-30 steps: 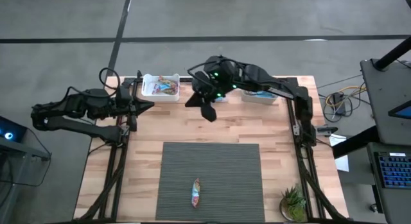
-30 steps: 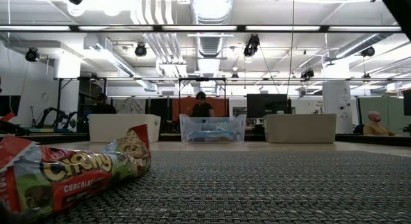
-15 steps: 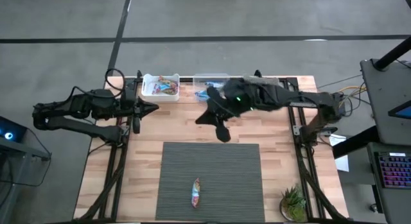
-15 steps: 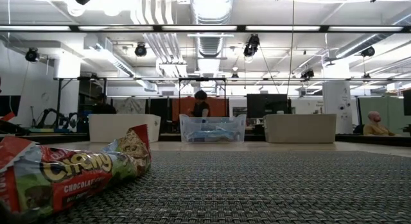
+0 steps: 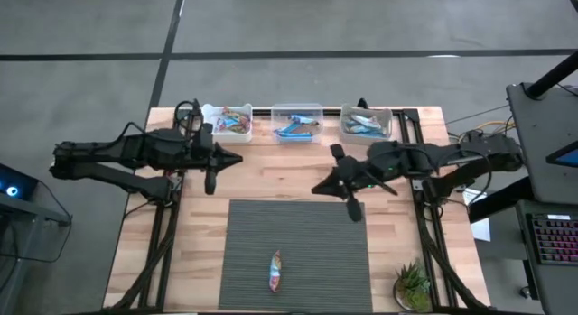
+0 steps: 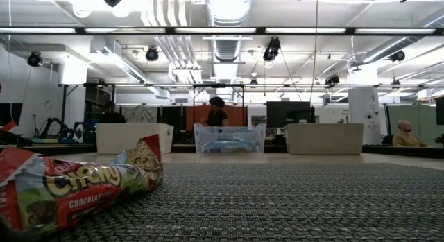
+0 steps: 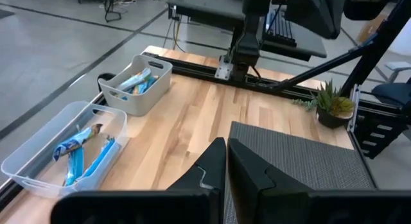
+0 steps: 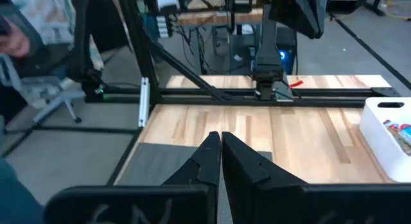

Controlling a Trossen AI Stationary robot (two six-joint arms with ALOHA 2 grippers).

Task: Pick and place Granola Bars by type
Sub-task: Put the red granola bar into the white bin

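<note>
Bench: wood, grey mat at 6 o'clock.
Granola bar: on mat, alone.
Left hand: clenched, empty, 10 o'clock.
Right hand: clenched, empty, above the mat's far edge.

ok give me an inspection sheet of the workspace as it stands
surface: wooden table with a dark ribbed mat
job's things: one Chewy chocolate granola bar on the mat; others lie in three bins at the far edge
clutter: small potted plant at a table corner
grippers: left claw and right claw shut, empty, above the wood
cables: bundle on the floor right of the table
surroundings: people in the room beyond
</note>
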